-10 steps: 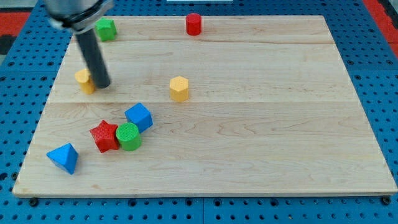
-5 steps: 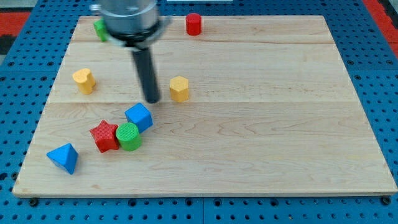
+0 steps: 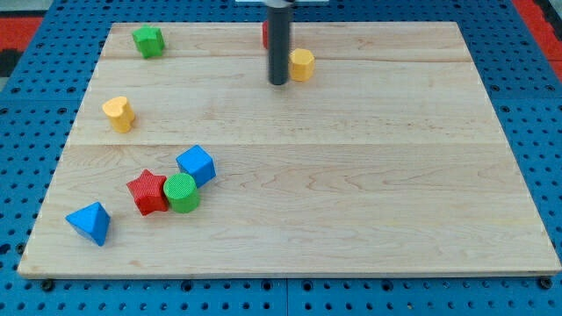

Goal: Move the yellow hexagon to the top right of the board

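The bench (image 3: pixel 369 175) is one pale wooden board of joined planks with visible grain, lying on a blue perforated sheet (image 3: pixel 527 298) whose holes run in a regular grid. A red surface (image 3: pixel 22 26) shows at the view's upper corners. One dark, straight, smooth rod (image 3: pixel 278 44) descends from the top edge of the bench; my tip (image 3: pixel 278 83) sits near that edge, slightly left of centre, just beside the left face of the yellow hexagon (image 3: pixel 301 64), touching it or nearly so. No gripper appears on this arm, so nothing is clenched, released or grasped.

Eight blocks are counted, all apparently of plastic:
- Blue, two: a pyramid-like wedge (image 3: pixel 90 222) near the bottom left corner, and a cube-like block (image 3: pixel 196 165) left of centre.
- Green, two: a ribbed cylinder (image 3: pixel 182 192) touching the cube's lower side, and a star-like block (image 3: pixel 148 40) near the top left corner.
- Red, two: a star (image 3: pixel 147 191) touching the green cylinder's left side, and a red block (image 3: pixel 264 33) at the top edge, mostly hidden behind the rod, shape unclear.
- Yellow, two: the hexagon, near the top edge just right of centre, well short of the top right corner, and a heart-like block (image 3: pixel 118 113) near the left edge.
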Tool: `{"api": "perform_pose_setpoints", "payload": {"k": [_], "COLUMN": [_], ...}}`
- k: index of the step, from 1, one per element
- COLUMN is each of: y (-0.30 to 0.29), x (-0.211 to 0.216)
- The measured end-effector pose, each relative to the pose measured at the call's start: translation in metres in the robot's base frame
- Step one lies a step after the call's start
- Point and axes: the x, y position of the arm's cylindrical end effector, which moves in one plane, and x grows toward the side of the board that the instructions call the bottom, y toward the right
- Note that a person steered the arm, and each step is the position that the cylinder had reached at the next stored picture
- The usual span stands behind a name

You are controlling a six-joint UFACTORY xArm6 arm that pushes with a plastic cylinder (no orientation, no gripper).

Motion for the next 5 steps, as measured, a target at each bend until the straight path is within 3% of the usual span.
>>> {"api": "perform_pose_setpoints", "payload": {"k": [1, 2, 3, 4, 5], "y": [0.067, 0.177, 0.151, 0.089, 0.127], "x": [-0.022, -0.057, -0.053, -0.051, -0.086]}}
